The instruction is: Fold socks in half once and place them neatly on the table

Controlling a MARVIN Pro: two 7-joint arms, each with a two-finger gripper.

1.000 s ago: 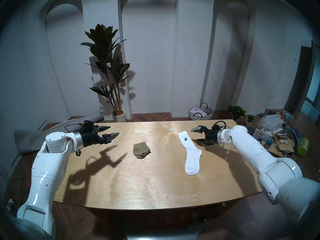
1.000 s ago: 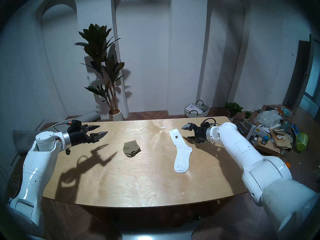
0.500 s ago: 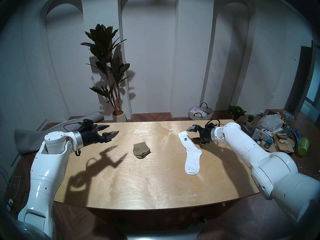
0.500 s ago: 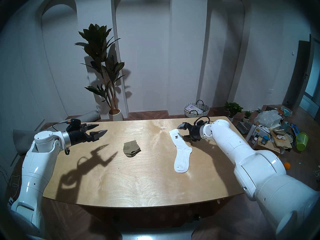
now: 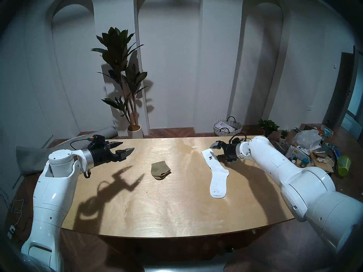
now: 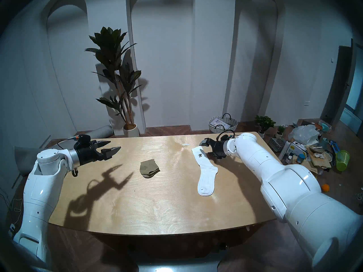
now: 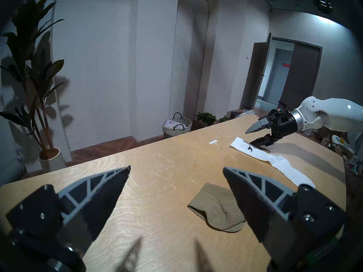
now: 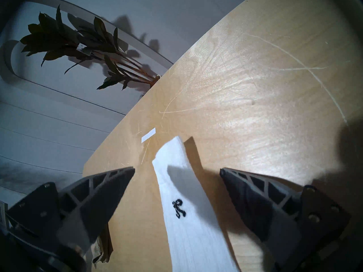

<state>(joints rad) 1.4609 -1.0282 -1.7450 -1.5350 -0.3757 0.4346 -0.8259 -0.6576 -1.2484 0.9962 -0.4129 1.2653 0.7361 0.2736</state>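
the white sock [image 5: 216, 171] lies flat and unfolded on our table [image 5: 176, 206], toward its right side, cuff near the far edge and toe pointing back toward the near edge. a small black emblem [image 8: 178, 208] sits just below the cuff. the olive sock [image 5: 160, 170] rests near the middle of the table, a little left of centre, well apart from the white one; it looks doubled over, with the heel and toe layers showing at its near end.

our right gripper [image 5: 217, 150] hangs over the cuff end of the white sock, jaws spread wide. in our right wrist view the cuff lies between the two fingers [image 8: 102, 193], and one finger's shadow falls across the fabric. from the left wrist view the lower fingertip is at or just above the sock; we cannot tell whether it touches.

our left gripper [image 5: 125, 147] hovers above the table's far left corner, jaws spread and empty, pointing toward the olive sock but well apart from it. its shadow spreads across the left part of the table.

a small white paper strip [image 5: 195, 147] lies near the far edge, just beside the white sock's cuff. beyond the table stand a tall potted plant [image 5: 121, 73] and a woven basket [image 5: 227, 127] on the floor.
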